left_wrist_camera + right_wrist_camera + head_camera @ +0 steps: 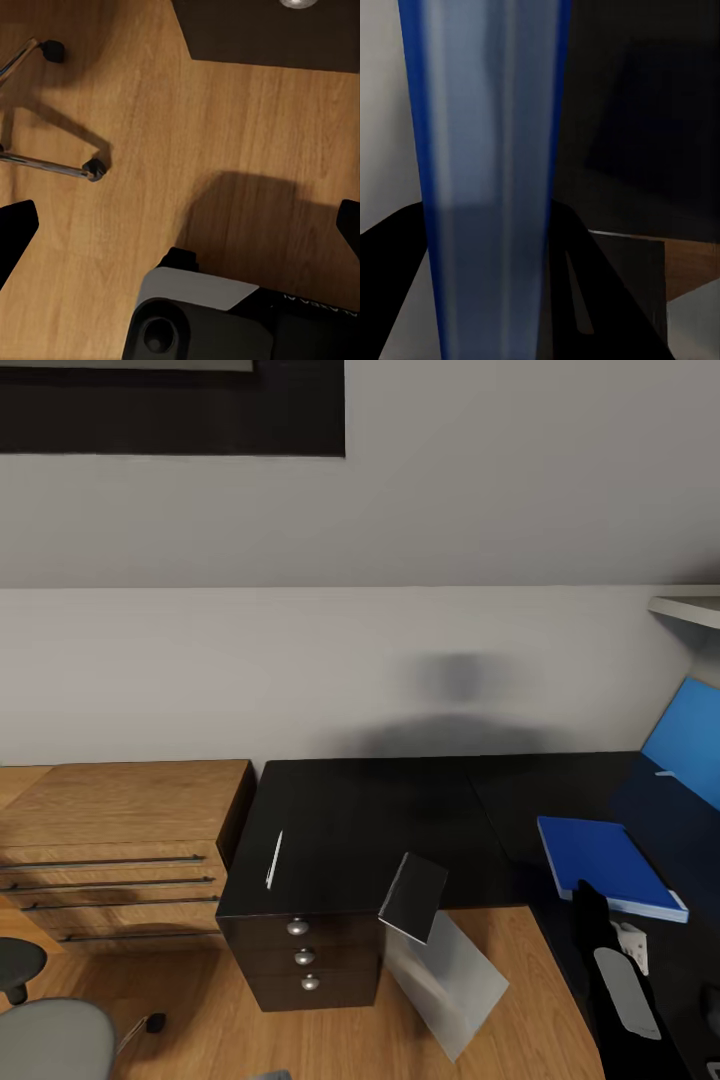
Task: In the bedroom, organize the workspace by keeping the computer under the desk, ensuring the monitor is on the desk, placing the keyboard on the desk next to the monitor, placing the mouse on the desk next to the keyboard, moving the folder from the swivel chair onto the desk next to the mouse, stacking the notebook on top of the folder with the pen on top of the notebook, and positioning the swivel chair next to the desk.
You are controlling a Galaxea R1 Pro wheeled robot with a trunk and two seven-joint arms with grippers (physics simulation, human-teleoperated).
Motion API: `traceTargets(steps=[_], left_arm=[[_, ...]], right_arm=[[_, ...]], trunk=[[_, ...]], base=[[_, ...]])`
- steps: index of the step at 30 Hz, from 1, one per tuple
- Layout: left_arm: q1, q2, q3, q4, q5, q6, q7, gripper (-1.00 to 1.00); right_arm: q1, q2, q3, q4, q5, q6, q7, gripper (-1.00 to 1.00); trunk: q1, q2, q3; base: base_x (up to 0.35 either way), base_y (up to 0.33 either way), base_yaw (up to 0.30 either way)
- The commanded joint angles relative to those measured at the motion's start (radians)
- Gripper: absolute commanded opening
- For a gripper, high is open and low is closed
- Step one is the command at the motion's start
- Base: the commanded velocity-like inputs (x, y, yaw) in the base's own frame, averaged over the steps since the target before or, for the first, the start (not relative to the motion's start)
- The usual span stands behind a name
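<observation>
grey sloping wall (400, 510) and a light wood floor (520, 950) frame your view; the black desk (400, 820) runs across the middle and turns toward 3 o'clock, where its bright blue back panel (690, 740) stands. the blue folder (610, 865) sits at 4 o'clock over the desk top, and your right gripper (592, 900) is clamped on its near edge; in the right wrist view the folder's white page edge (484, 172) runs between the dark fingers (600, 300). a thin white pen (274, 858) lies on the desk at 7 o'clock, above a dark three-drawer cabinet (300, 955). a small grey panel (415, 895) stands tilted at the desk's front edge. a low wooden cabinet (120, 840) stands at 9 o'clock. the grey chair (50, 1035) sits at 8 o'clock. your left gripper (180, 232) hangs over the floor, its jaws wide apart, beside the chair's chrome legs (52, 161).
</observation>
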State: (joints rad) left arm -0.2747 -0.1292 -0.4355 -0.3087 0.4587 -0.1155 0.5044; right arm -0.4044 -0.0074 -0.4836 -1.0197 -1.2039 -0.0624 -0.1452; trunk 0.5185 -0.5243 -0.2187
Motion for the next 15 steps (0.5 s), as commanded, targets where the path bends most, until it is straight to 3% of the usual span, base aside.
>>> traceTargets(steps=[1, 11, 15], left_arm=[[-0.001, 0.000, -0.009, 0.000, 0.011, -0.006, 0.005, 1.00], [-0.001, -0.003, -0.010, -0.003, 0.011, -0.006, 0.004, 1.00], [-0.001, -0.003, -0.009, -0.003, 0.011, -0.006, 0.003, 1.00]], right_arm=[[-0.001, 0.000, -0.031, -0.001, -0.011, -0.005, -0.004, -1.00], [-0.002, -0.020, -0.055, 0.033, -0.016, -0.005, -0.004, -1.00], [-0.002, -0.032, -0.055, 0.035, -0.017, -0.005, -0.004, -1.00]], trunk=[[0.000, -0.002, -0.002], [0.000, -0.002, -0.002], [0.016, -0.030, -0.014]], base=[[0.000, 0.000, 0.000], [0.000, 0.000, 0.000], [0.000, 0.000, 0.000]])
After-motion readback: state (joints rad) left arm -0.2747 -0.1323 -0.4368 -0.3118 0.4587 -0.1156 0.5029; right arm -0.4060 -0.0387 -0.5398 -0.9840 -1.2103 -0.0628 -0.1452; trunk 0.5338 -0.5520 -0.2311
